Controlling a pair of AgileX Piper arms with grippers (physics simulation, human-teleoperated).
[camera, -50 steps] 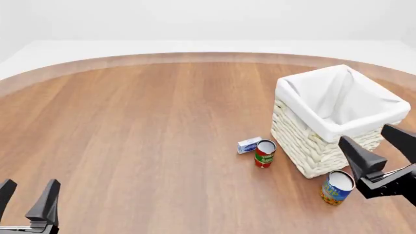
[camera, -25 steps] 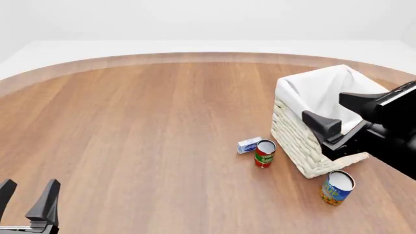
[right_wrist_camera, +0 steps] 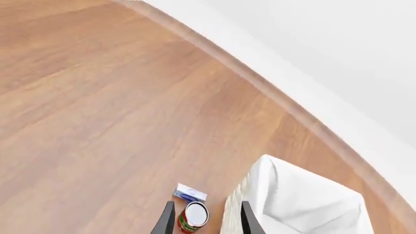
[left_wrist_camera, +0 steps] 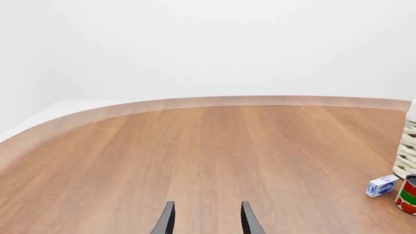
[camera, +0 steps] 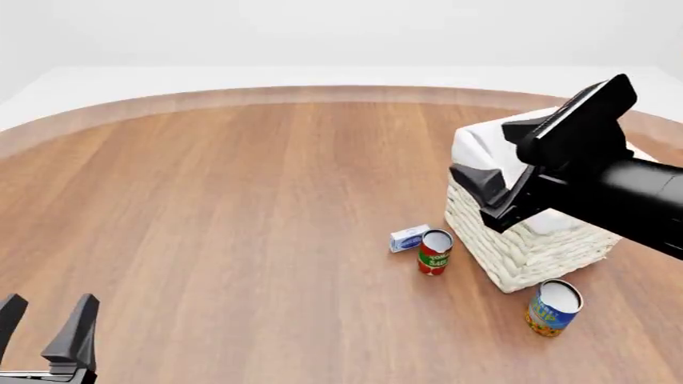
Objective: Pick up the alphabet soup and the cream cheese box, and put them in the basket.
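Note:
The alphabet soup (camera: pixel 553 308) stands upright on the table just in front of the basket's near right corner, with nothing holding it. Left of the basket (camera: pixel 514 250) lies the cream cheese box (camera: pixel 409 238), (left_wrist_camera: pixel 381 185), (right_wrist_camera: pixel 190 193). My right gripper (camera: pixel 481 152), (right_wrist_camera: pixel 206 215) hangs open and empty high above the basket's left rim, and its arm covers much of the basket. Open and empty too, my left gripper (camera: pixel 51 301), (left_wrist_camera: pixel 208 215) sits low at the near left, far from everything. The right wrist view shows the basket (right_wrist_camera: pixel 295 197) but not the soup can.
A red-and-green can (camera: pixel 433 251), (right_wrist_camera: pixel 193 217), (left_wrist_camera: pixel 408 195) stands upright right next to the cream cheese box, between it and the basket (left_wrist_camera: pixel 406 156). The wooden table's curved far edge runs across the back.
My right arm has risen from beside the alphabet soup and swung left and up over the basket, still open. The left gripper and all objects have stayed put.

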